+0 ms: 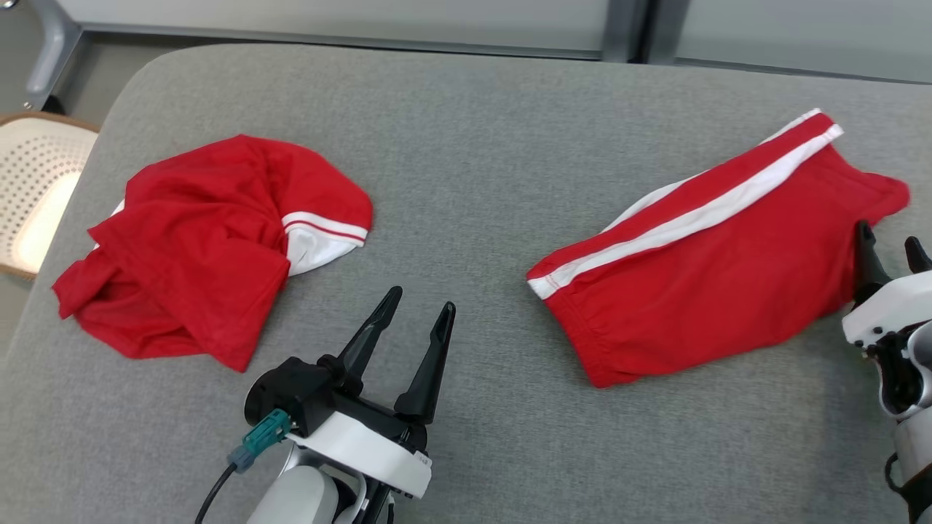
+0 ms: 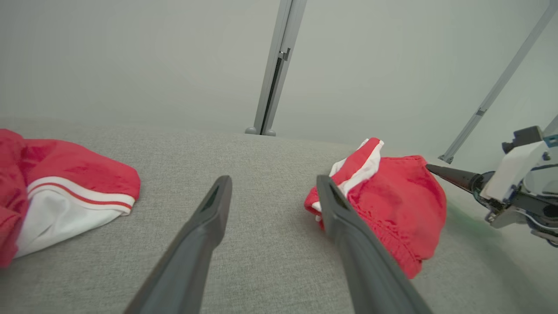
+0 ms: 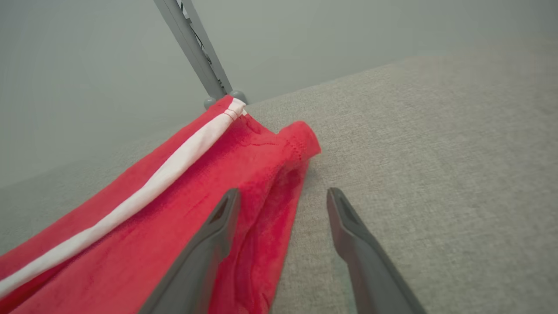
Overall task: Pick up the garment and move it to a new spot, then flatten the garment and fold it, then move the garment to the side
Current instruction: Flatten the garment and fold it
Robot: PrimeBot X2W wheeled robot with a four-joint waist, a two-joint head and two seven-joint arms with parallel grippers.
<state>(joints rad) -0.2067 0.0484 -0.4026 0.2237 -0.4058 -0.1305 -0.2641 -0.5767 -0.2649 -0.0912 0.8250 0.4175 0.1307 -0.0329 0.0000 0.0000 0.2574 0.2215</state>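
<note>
The left gripper (image 1: 423,298), fingers apart, is near the worktop's (image 1: 473,182) front edge, the crumpled red T-shirt (image 1: 204,247) just left of it.

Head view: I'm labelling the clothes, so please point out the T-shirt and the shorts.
T-shirt (image 1: 196,233): head view, on its crumpled red body.
Shorts (image 1: 713,284): head view, on the red panel below the white stripe.
</note>
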